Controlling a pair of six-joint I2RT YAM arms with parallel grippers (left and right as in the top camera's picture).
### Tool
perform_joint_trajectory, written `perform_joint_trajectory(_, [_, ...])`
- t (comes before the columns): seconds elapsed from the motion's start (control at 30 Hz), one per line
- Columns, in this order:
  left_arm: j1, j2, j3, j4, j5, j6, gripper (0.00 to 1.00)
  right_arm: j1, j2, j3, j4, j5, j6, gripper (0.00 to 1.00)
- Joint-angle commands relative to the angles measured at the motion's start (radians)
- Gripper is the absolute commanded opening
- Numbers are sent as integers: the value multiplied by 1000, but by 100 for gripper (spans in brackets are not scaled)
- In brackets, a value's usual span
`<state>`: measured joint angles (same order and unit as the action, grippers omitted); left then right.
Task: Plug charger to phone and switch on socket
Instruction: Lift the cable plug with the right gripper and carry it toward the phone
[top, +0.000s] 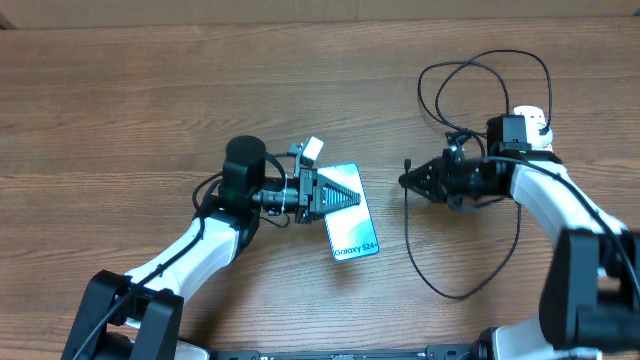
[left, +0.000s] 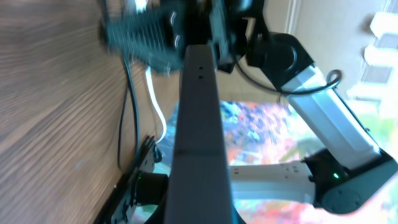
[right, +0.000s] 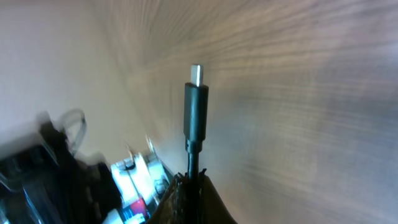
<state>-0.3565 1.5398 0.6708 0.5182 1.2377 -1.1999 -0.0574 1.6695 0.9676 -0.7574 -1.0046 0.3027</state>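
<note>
The phone (top: 352, 222) has a light blue screen reading "Galaxy S24" and is held slanted above the table's middle. My left gripper (top: 325, 195) is shut on its upper end. In the left wrist view the phone's black edge (left: 199, 124) runs up the middle. My right gripper (top: 410, 181) is shut on the charger (top: 408, 240) just behind its connector, a short way right of the phone. In the right wrist view the connector (right: 196, 109) points up, its metal tip bare. The black cable loops behind the right arm. A white piece, perhaps the socket (top: 534, 119), shows behind the right arm, mostly hidden.
The wooden table (top: 150, 90) stretches to the left and far side. The charger cable makes loops at the far right (top: 480, 62) and hangs in a curve toward the front (top: 455, 293). My right arm (left: 311, 81) fills the right of the left wrist view.
</note>
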Motion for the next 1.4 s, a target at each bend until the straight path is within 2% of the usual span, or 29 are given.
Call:
perform_joint_trajectory(0.0, [30,-7,14,62,87,8,4,1,-108,3,-166,-44,-342,4])
perform_joint_trajectory(0.2, [51,-7,14,82,84,8,4,1,-233,3,-547,-47,-677,4])
perform_joint_trajectory(0.37, [50,-7,14,86,26,7,4,1,-352,3,-827,-168,-945,4])
perform_joint_trajectory(0.47, [49,-7,14,89,-10,-10,4,1,-422,2,-939,-210,-1037,4])
perform_joint_trajectory(0.6, [48,-7,14,107,-43,-47,4,2,-553,-23,-938,-219,-1003,4])
perform_joint_trajectory(0.77, [48,-7,14,210,-105,-137,4,2,-646,-42,-936,-241,-1003,4])
perform_joint_trajectory(0.87, [48,-7,14,309,-165,-226,4,2,-656,-47,-936,-294,-1003,4])
perform_joint_trajectory(1.03, [48,-7,14,446,-175,-312,4,4,-652,-47,-931,-360,-1004,4])
perform_joint_trajectory(1.37, [48,-7,14,459,-174,-331,4,65,-623,-47,-881,-362,-990,4])
